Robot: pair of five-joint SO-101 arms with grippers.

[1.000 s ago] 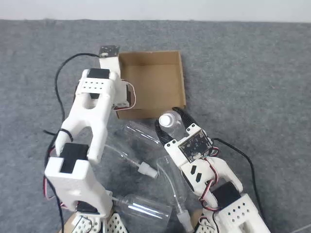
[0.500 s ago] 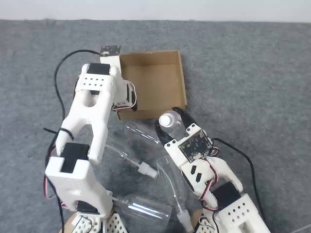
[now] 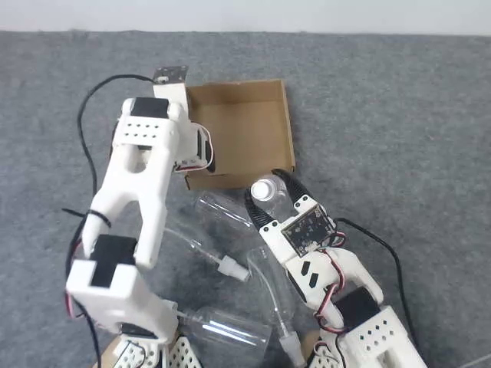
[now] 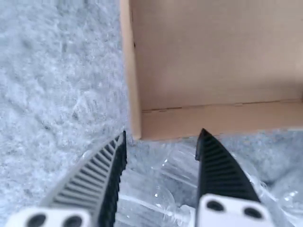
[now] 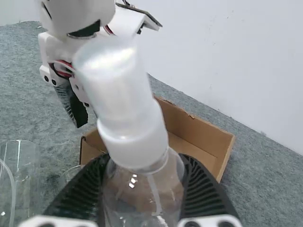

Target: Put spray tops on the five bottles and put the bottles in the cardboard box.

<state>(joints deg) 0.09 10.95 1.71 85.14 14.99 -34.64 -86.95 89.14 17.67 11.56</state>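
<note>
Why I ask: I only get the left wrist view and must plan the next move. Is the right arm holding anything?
Observer: Yes. The right tool is shut on a clear bottle that has a white top fitted.
Operator: Where is that relative to the box?
Observer: In the high view it sits just outside the cardboard box, by the near right corner, not over the opening.
Operator: I see only part of the box floor. Is anything in it?
Observer: No. The high view shows the floor bare except the near left part, which the left arm hides, with no bottle inside.
</note>
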